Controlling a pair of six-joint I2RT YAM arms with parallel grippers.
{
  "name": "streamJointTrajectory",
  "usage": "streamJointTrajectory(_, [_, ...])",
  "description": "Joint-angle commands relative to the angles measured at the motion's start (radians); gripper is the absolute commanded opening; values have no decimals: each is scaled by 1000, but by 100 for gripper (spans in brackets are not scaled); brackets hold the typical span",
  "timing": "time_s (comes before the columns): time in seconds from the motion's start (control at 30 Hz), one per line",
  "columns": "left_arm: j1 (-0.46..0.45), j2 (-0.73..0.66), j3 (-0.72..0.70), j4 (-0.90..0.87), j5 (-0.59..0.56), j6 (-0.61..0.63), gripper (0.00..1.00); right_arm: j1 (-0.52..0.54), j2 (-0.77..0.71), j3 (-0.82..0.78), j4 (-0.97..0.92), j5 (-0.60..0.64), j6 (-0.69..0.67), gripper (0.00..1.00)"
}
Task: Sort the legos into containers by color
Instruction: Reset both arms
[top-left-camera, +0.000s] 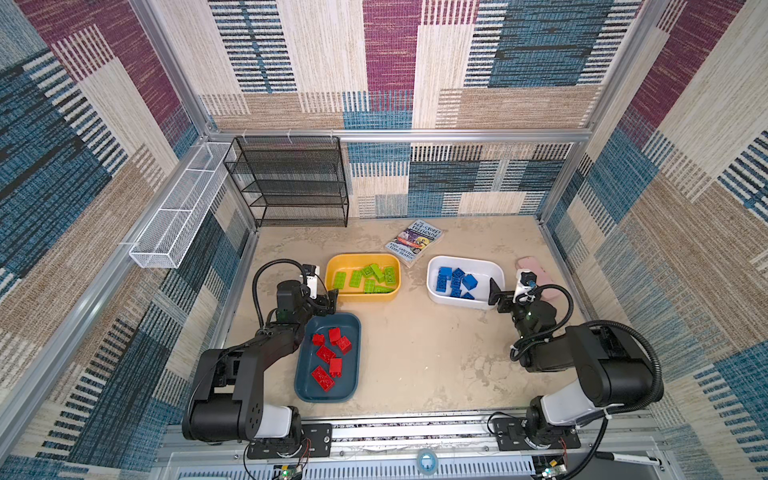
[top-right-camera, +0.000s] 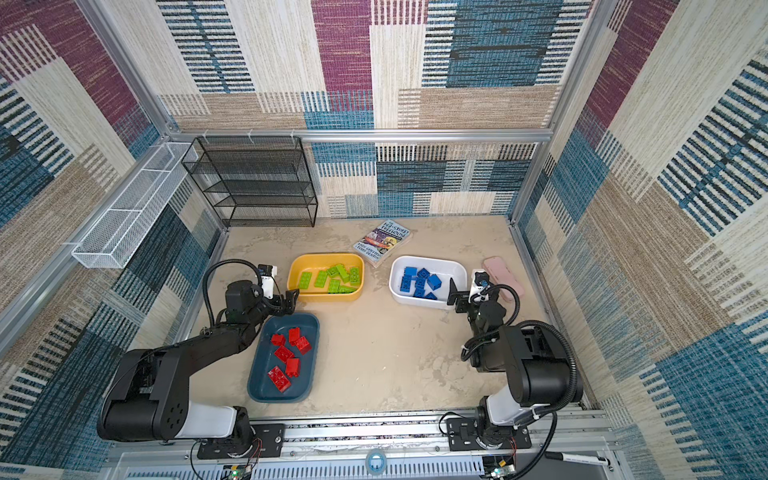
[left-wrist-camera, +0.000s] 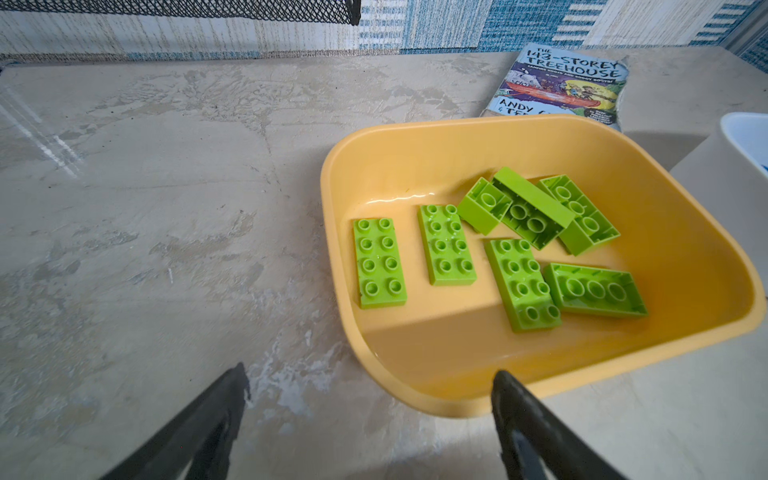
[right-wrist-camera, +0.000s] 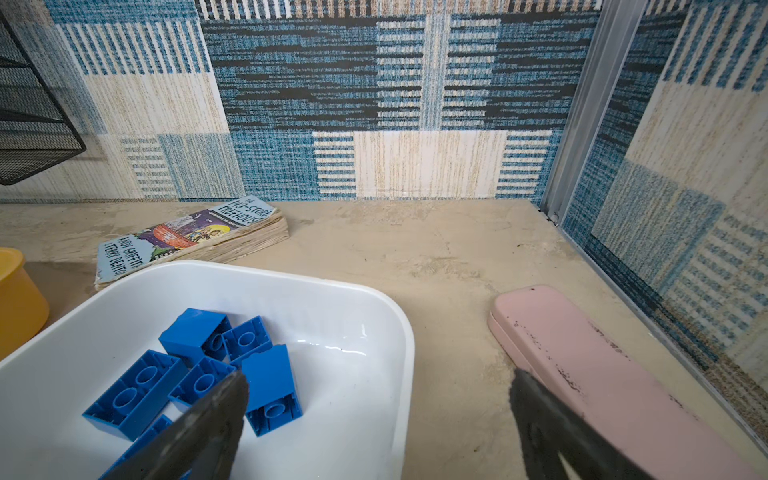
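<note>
Three containers sit on the table. The yellow bin (top-left-camera: 361, 256) holds several lime green legos (top-left-camera: 370, 277), the white bin (top-left-camera: 465, 262) several blue legos (top-left-camera: 457, 282), and the dark teal bin (top-left-camera: 307, 386) several red legos (top-left-camera: 330, 353). My left gripper (top-left-camera: 330, 301) hovers between the yellow and teal bins. In the left wrist view it (left-wrist-camera: 370, 372) stands open and empty at the yellow bin's (left-wrist-camera: 332, 199) near corner. My right gripper (right-wrist-camera: 380, 376) is open and empty, straddling the right rim of the white bin (right-wrist-camera: 353, 374), one finger over the bin's empty right end.
A paperback book (top-left-camera: 414, 242) lies behind and between the yellow and white bins. A pink case (right-wrist-camera: 602, 374) rests just right of my right gripper, near the side wall. A black wire shelf (top-left-camera: 291, 183) stands at the back left; a white mesh basket (top-left-camera: 174, 220) hangs on the left wall.
</note>
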Motion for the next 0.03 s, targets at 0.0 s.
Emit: streamJointTrajectory(0.0, [0,-5,-3,40,1,-1,93,-1,-3,-4,41,8,9,99])
